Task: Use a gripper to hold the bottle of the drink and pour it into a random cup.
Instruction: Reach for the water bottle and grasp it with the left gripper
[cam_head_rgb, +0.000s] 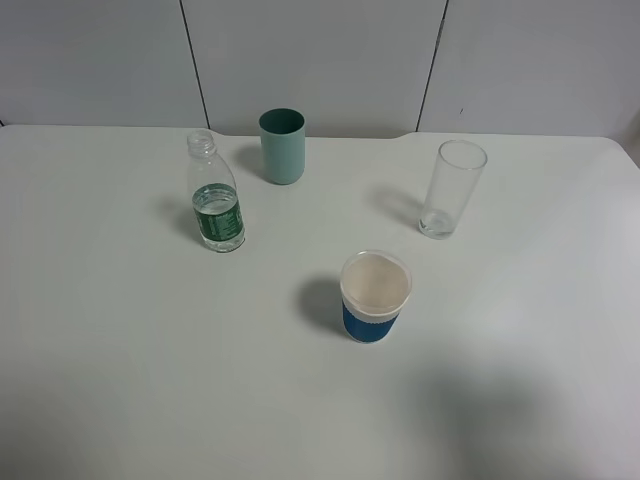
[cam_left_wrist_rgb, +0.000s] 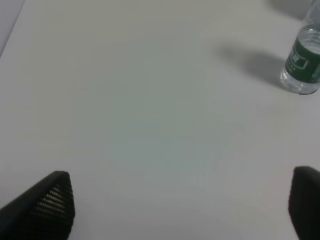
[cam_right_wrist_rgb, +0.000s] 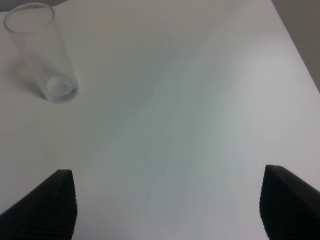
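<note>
The clear bottle (cam_head_rgb: 215, 196) with a green label band stands upright and capless at the table's back left, with clear drink (cam_head_rgb: 216, 202) filling its lower part. The teal cup (cam_head_rgb: 282, 146) stands upright behind it, to its right. Neither arm shows in the exterior view. In the left wrist view my left gripper (cam_left_wrist_rgb: 182, 202) is open and empty over bare table, its black fingertips (cam_left_wrist_rgb: 52, 202) far apart, with the bottle (cam_left_wrist_rgb: 302, 60) well ahead of it. In the right wrist view my right gripper (cam_right_wrist_rgb: 167, 202) is open and empty, black fingertips (cam_right_wrist_rgb: 47, 202) wide apart.
A tall clear glass (cam_head_rgb: 450, 188) stands at the back right and also shows in the right wrist view (cam_right_wrist_rgb: 42, 52). A white paper cup with a blue sleeve (cam_head_rgb: 374, 296) stands in the middle of the white table (cam_head_rgb: 120, 360). A grey panelled wall runs behind.
</note>
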